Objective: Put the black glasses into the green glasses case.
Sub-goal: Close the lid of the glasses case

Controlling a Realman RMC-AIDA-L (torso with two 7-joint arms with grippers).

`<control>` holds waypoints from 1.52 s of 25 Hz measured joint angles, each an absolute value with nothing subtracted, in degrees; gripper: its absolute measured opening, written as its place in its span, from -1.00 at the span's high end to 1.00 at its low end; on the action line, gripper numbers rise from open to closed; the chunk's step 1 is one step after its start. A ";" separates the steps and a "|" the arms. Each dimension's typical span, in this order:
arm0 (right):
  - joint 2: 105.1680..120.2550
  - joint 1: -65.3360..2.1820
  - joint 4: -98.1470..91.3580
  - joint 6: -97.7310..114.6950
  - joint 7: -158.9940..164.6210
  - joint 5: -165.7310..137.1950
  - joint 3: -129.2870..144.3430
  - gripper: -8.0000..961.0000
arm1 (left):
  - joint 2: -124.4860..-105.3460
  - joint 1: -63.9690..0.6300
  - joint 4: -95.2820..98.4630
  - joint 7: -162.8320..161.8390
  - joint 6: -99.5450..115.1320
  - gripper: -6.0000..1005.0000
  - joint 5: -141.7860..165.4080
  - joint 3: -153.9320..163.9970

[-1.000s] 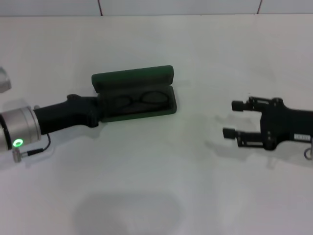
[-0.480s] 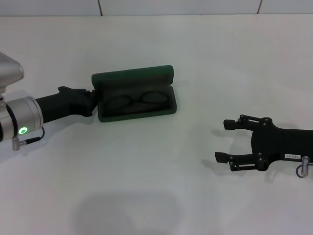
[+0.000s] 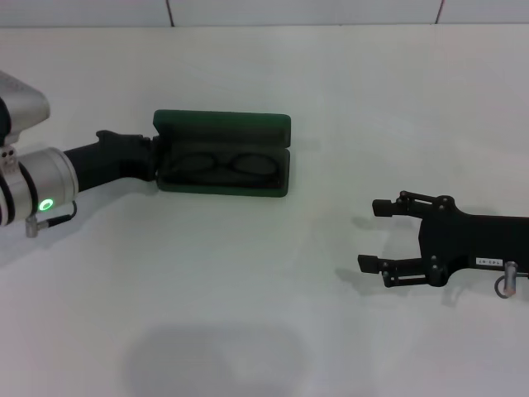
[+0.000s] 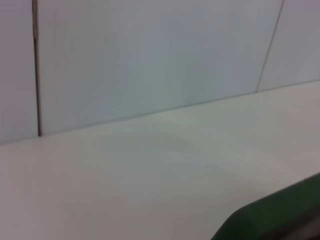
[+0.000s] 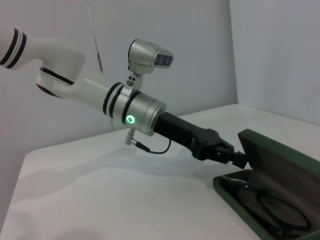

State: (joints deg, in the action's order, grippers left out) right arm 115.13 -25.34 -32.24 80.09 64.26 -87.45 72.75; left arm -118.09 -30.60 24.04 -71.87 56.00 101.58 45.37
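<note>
Already black glasses (image 3: pixel 219 163) inside green glasses case (image 3: pixel 223 132).

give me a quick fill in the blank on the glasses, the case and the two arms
1. The thin black-framed glasses lie ____ the dark green hard-shell case.
2. The case's lid stands ____.
3. The ____ gripper is at the case's end.
4. The right gripper, apart from the case, has its jaws ____.

Missing: inside; open; left; open

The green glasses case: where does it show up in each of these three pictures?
Head view: the green glasses case lies open left of middle, the left gripper at its end.
Left wrist view: only a green edge in a corner.
Right wrist view: lower right.
Shared landmark: the white table.
</note>
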 joint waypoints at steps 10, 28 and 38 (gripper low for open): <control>115.22 -25.25 -32.01 80.12 64.24 -87.45 72.47 -0.85 | -118.82 -31.26 24.09 -71.99 53.68 0.92 97.69 45.31; 115.50 -25.05 -31.81 78.48 63.42 -87.00 72.24 -0.85 | -119.88 -27.89 45.24 -102.37 70.02 0.91 97.84 53.17; 115.48 -24.97 -31.64 78.50 62.95 -87.01 72.42 -0.85 | -120.07 -30.41 50.51 -116.14 36.97 0.91 97.88 78.26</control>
State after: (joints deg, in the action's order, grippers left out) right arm 115.48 -24.97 -31.64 78.50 62.95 -87.01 72.42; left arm -120.07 -30.41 50.51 -116.14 36.98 97.88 78.26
